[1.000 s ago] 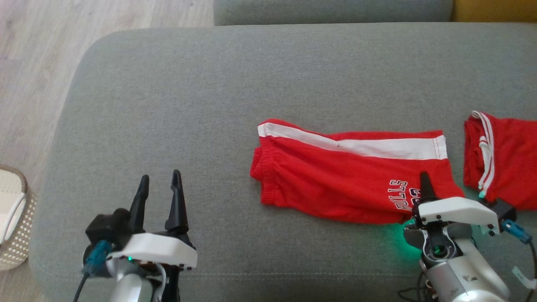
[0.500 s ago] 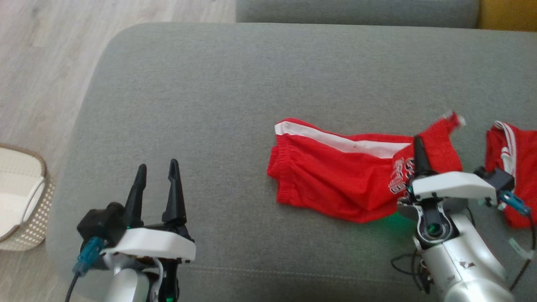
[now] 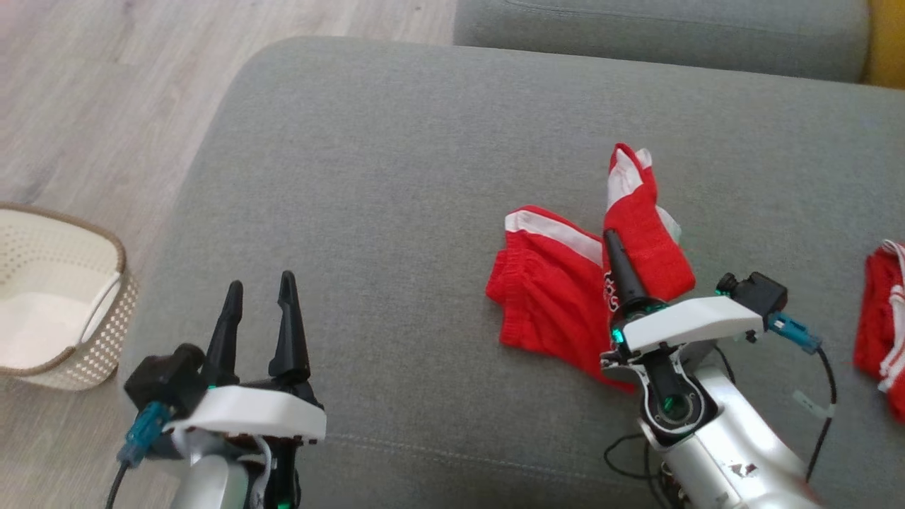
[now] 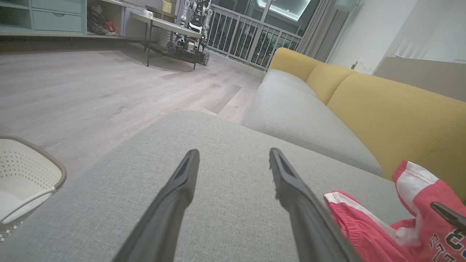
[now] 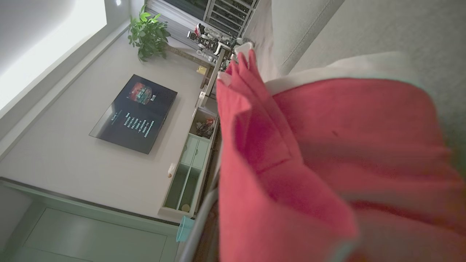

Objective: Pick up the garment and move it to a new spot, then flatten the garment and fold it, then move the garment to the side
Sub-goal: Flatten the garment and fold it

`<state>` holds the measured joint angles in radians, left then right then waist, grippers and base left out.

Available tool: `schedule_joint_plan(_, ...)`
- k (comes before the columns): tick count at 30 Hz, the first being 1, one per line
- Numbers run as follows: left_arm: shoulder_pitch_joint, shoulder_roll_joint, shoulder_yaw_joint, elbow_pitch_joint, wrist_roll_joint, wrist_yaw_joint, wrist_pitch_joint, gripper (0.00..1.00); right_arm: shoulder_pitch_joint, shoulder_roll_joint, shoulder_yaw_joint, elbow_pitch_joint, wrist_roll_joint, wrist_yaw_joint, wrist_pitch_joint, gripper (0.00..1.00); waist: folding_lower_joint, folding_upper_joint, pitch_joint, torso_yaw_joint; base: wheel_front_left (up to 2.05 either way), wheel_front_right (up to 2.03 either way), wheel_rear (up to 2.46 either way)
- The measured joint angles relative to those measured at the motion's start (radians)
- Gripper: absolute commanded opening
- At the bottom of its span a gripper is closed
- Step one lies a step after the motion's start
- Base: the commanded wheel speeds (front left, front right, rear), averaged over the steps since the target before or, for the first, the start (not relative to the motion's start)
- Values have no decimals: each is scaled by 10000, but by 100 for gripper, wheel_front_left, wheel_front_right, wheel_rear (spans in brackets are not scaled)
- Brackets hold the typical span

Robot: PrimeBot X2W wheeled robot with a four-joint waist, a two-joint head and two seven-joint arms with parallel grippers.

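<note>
Work surface: a grey sofa cushion (image 3: 396, 177), with a wooden floor (image 3: 106, 92) to the robot's left and a yellow backrest (image 4: 382, 109) beyond the next seat.

1. Locate the garment (image 3: 551, 297), a pair of red shorts with a white side stripe. It sits right of centre on the cushion. You will see the elastic waistband end lying flat on the fabric, while the other end is raised and doubled back, with its white-striped corner uppermost.
2. Check the right gripper (image 3: 609, 239). Its two dark fingers are pressed together and clamped on the raised part of the garment, beside the printed lettering. In the right wrist view, red cloth hangs close in front of the lens.
3. Check the left gripper (image 3: 260, 283). Its fingers stand apart and hold nothing. It sits over bare cushion, well apart from the garment.
4. Note the other items. A second red garment (image 3: 880, 332) lies at the cushion's far right. A pale perforated basket (image 3: 117, 261) stands on the floor just beside the cushion's left end.
</note>
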<state>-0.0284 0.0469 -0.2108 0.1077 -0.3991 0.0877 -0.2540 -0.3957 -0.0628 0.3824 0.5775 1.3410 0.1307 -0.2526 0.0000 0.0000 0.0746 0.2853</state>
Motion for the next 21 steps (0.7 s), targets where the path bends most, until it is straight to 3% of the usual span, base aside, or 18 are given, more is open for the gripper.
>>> schedule_joint_plan(17, -1, 0, -167, 240, -17, 0, 0, 100, -171, -17, 957, 614, 13, 0, 0, 0, 0, 0, 189, 810, 0, 0, 0)
schedule_joint_plan(18, 0, 0, -196, 244, -17, 2, 0, 100, -200, -17, 1080, 671, 25, 0, 0, 12, 0, 0, 189, 850, 0, 0, 0)
schedule_joint_plan(19, 0, 0, -196, 244, -17, 2, 0, 100, -200, -17, 1080, 671, 25, 0, 0, 100, 0, 0, 189, 850, 0, 0, 0)
schedule_joint_plan(21, -1, 2, -236, 255, -17, 2, 0, 100, -235, -6, 1235, 738, 38, 0, 0, 100, 0, 0, 208, 891, 0, 0, 0)
